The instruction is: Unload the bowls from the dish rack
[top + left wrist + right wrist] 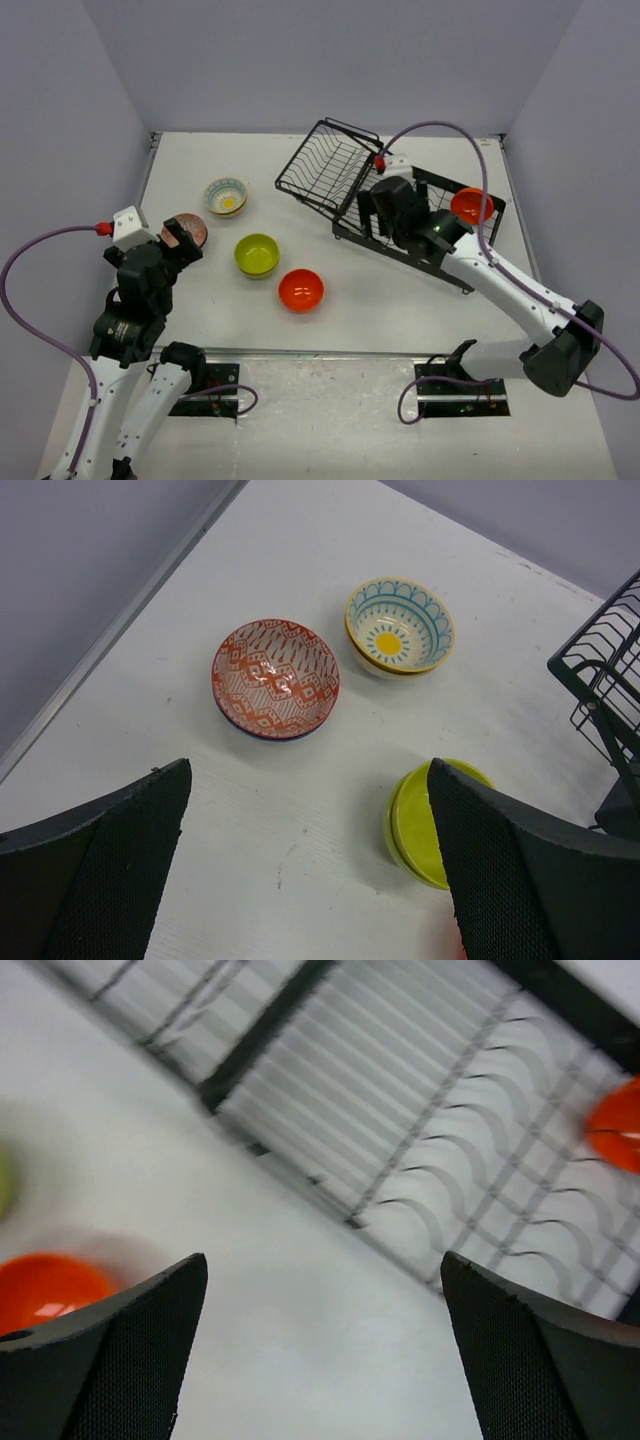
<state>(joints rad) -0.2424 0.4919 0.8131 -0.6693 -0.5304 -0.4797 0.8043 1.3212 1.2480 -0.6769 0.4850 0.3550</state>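
The black wire dish rack lies at the back right, with one orange bowl in its right section. On the table stand a second orange bowl, a lime green bowl, a floral bowl with a yellow centre and a red-patterned bowl. My right gripper hovers over the rack's near edge, open and empty. The left gripper is open over bare table, close to the patterned bowl and the lime bowl.
The right wrist view is blurred. It shows the rack's bars, the racked orange bowl and the table's orange bowl. In the left wrist view the floral bowl sits near the rack's corner. Grey walls close in the table.
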